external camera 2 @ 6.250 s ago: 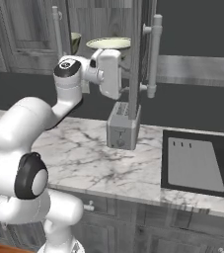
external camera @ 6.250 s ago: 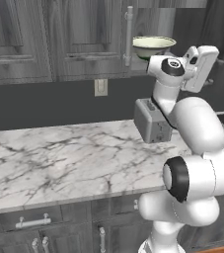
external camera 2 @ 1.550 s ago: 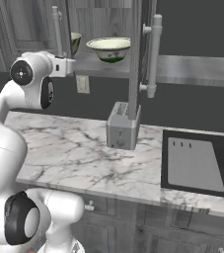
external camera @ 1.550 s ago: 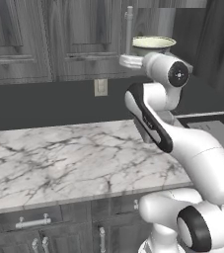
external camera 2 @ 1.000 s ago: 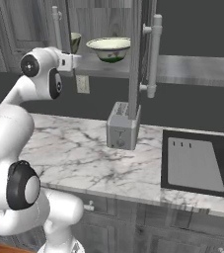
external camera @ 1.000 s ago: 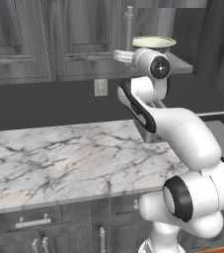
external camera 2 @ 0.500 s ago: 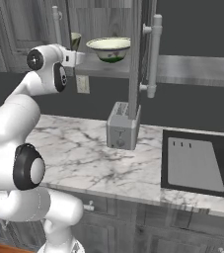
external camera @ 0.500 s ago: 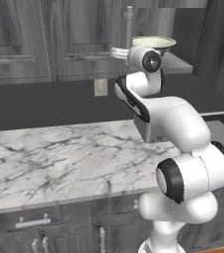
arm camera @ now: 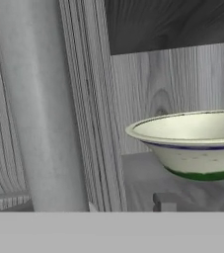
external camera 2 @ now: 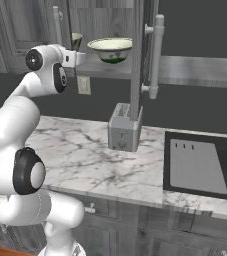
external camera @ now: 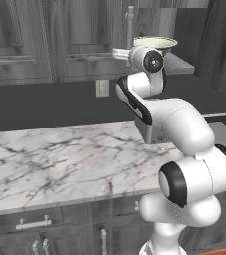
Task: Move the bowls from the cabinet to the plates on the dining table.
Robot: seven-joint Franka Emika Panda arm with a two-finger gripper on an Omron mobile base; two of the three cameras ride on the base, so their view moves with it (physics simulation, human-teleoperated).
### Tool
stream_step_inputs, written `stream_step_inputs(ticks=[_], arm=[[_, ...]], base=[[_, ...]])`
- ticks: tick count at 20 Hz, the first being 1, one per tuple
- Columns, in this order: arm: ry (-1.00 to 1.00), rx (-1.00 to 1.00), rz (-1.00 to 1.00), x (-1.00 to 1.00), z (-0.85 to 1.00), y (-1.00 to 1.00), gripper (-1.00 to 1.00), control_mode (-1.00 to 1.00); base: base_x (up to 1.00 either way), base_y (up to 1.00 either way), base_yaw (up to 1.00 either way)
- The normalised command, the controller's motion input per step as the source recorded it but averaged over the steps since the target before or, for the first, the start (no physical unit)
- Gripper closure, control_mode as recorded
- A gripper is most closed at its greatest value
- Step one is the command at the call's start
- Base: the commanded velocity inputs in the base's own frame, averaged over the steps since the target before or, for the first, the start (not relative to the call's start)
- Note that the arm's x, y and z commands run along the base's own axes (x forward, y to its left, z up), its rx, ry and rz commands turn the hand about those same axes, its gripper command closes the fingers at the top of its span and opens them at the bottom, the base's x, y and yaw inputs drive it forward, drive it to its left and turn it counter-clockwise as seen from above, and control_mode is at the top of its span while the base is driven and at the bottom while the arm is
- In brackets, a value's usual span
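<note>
A pale bowl (external camera 2: 111, 49) with a green foot sits on the open cabinet's shelf (external camera 2: 102, 70); it also shows in the left base view as the bowl (external camera: 156, 42) and in the hand view as the bowl (arm camera: 195, 141). A second bowl (external camera 2: 76, 40) stands further back, partly hidden by my hand. My gripper (external camera 2: 81, 59) hovers at shelf height just left of the near bowl, apart from it. In the hand view my gripper (arm camera: 128, 206) is open, with one fingertip (arm camera: 165, 201) low in front of the shelf and nothing between the jaws. The plates and dining table are out of view.
The shut left door's silver bar handle (arm camera: 39, 104) and door edge are close on my left. The right door (external camera 2: 137, 65) stands open edge-on with its handle (external camera 2: 157, 55). A toaster (external camera 2: 122, 132) stands on the marble counter (external camera 2: 75, 150), and a dark sink (external camera 2: 200, 165) lies to the right.
The arm has swung its hand left, away from the open right door, ending beside the near bowl. The bowls have not moved.
</note>
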Motion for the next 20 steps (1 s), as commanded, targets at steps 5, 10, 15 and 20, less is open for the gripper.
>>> stream_step_inputs(ticks=[5, 10, 15, 20], arm=[[0.00, 0.00, 0.00, 0.00, 0.00, 0.00, 1.00, -1.00], [-0.03, 0.00, 0.00, -0.05, 0.12, 0.00, 1.00, -1.00], [-0.01, 0.02, 0.00, -0.17, 0.39, 0.03, 1.00, -1.00], [0.02, 0.03, 0.00, -0.25, 0.52, 0.03, 1.00, -1.00]], base=[[0.00, 0.00, 0.00], [0.00, 0.00, 0.00], [0.00, 0.00, 0.00], [0.00, 0.00, 0.00]])
